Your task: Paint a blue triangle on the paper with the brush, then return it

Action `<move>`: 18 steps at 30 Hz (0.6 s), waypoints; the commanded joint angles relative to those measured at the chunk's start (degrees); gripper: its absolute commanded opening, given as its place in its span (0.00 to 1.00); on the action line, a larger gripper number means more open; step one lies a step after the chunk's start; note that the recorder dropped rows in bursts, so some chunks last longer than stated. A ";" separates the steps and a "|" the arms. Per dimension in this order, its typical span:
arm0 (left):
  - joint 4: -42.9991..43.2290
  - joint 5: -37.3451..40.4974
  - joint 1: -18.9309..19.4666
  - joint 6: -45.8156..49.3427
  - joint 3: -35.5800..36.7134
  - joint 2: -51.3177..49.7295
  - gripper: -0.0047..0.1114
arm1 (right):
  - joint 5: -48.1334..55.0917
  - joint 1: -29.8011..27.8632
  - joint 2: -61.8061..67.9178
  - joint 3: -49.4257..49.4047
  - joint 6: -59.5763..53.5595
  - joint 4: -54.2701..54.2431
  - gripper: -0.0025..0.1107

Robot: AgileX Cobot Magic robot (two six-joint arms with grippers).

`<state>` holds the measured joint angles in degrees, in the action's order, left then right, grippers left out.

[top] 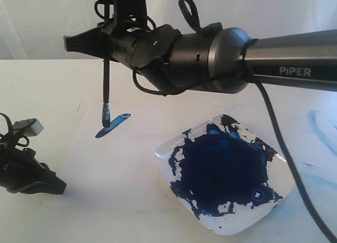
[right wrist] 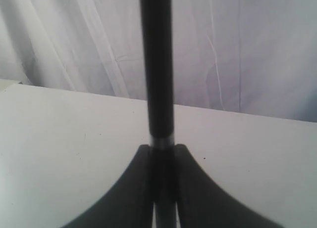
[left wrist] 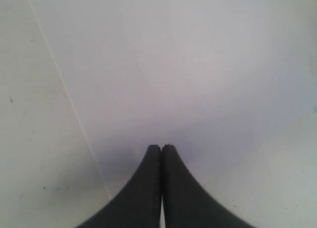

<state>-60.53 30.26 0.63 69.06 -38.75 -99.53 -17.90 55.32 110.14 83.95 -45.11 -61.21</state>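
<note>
The brush [top: 106, 85] hangs upright, black handle above, blue-stained tip down. My right gripper [top: 89, 44] reaches in from the right and is shut on its handle. In the right wrist view the brush [right wrist: 156, 65] rises out of the right gripper [right wrist: 161, 148]. The bristle tip sits at the small blue stroke [top: 115, 123] on the white paper [top: 105, 158]; whether it touches I cannot tell. My left gripper [top: 31, 174] rests low at the left, away from the paint. Seen from the left wrist, the left gripper [left wrist: 162, 146] is shut and empty over the paper [left wrist: 173, 65].
A white square plate [top: 171, 151] smeared with dark-blue paint lies right of the stroke, under the right arm. A faint pale-blue curved smear [top: 320, 126] marks the table at the far right. A black cable [top: 284, 148] hangs from the right arm across the plate.
</note>
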 commanded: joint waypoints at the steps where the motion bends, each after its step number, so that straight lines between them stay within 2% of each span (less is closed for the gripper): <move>1: -0.73 1.20 -0.37 -0.02 -0.07 0.11 0.04 | -4.27 -0.07 -0.10 0.01 4.46 0.22 0.02; 11: -0.73 1.20 -0.37 -0.02 -0.07 0.11 0.04 | -5.56 -0.03 3.25 0.01 15.38 10.33 0.02; 18: -0.73 1.20 -0.37 -0.02 -0.07 0.11 0.04 | -5.08 0.13 3.74 0.01 15.81 12.05 0.02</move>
<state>-60.53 30.26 0.63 69.06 -38.75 -99.53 -22.64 55.32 113.89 83.95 -29.70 -50.85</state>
